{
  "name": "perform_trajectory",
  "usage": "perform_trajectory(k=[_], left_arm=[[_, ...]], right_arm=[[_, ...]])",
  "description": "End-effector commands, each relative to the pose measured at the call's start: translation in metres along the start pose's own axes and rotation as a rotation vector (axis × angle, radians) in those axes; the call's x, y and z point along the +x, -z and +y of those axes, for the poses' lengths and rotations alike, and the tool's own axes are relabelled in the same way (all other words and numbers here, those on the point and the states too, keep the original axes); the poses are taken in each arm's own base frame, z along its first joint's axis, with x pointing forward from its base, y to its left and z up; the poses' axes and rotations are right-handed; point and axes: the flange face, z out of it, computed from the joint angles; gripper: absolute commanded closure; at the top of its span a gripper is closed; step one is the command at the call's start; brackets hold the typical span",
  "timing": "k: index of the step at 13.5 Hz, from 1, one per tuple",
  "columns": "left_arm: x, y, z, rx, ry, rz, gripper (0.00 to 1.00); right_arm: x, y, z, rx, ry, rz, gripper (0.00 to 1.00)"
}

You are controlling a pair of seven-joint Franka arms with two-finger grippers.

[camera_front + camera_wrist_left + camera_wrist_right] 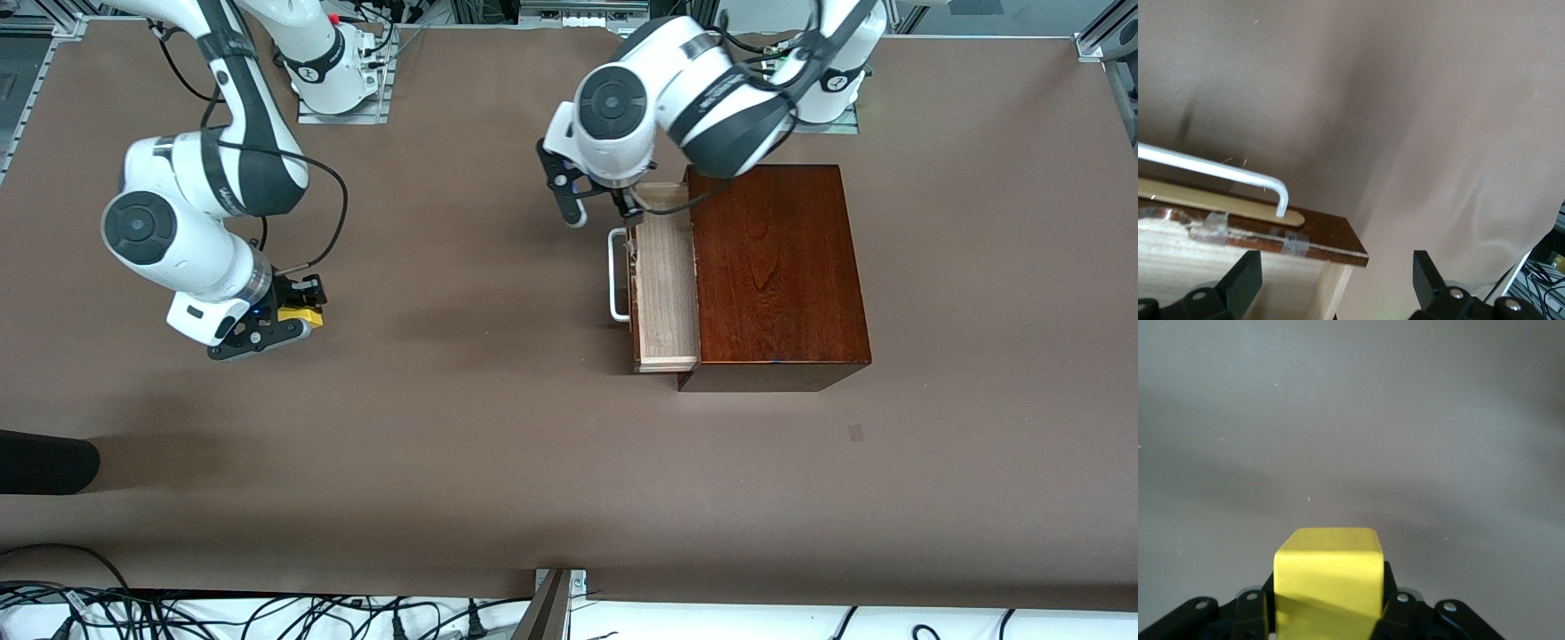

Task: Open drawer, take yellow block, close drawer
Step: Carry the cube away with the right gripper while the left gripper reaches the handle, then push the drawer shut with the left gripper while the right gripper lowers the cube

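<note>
The dark reddish-brown wooden box stands toward the left arm's end of the table. Its drawer is pulled out and shows a pale wood interior with nothing visible inside. The white bar handle is on the drawer front. My left gripper is open and empty over the drawer's front corner farthest from the front camera. The left wrist view shows the handle's end, the flat tan strip and that corner between my left gripper's spread fingers. My right gripper is shut on the yellow block, well above the table toward the right arm's end. The block fills my right gripper in the right wrist view.
A dark rounded object lies at the table's edge at the right arm's end, nearer the front camera. Cables and a metal bracket run along the table's near edge. Brown tabletop lies between the two arms.
</note>
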Motion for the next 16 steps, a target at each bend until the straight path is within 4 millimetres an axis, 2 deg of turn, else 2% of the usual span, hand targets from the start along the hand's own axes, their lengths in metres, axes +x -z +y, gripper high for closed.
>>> perform_trajectory(k=[1,4,6,9,12,16], left_arm=[[0.005,0.014,-0.036,0.017,-0.127,0.093,0.0],[0.031,-0.017,-0.057,0.064,-0.277,0.166,0.0],[0.04,-0.034,-0.073,0.139,-0.376,0.17,0.0],[0.051,-0.054,-0.073,0.252,-0.469,0.1,0.0],[0.041,-0.076,-0.079,0.242,-0.515,0.001,0.0],[0.02,-0.076,-0.096,0.258,-0.524,-0.133,0.0]], right_arm=[[-0.022,-0.024,-0.001,0.013,-0.079,0.036,1.0],[-0.039,-0.073,0.01,0.005,-0.124,0.065,1.0],[-0.046,-0.099,0.01,0.004,-0.155,0.05,1.0],[-0.048,-0.118,0.009,0.003,-0.285,0.02,1.0],[-0.046,-0.134,0.008,-0.002,-0.291,0.023,1.0],[-0.049,-0.148,0.007,-0.008,-0.262,0.011,1.0]])
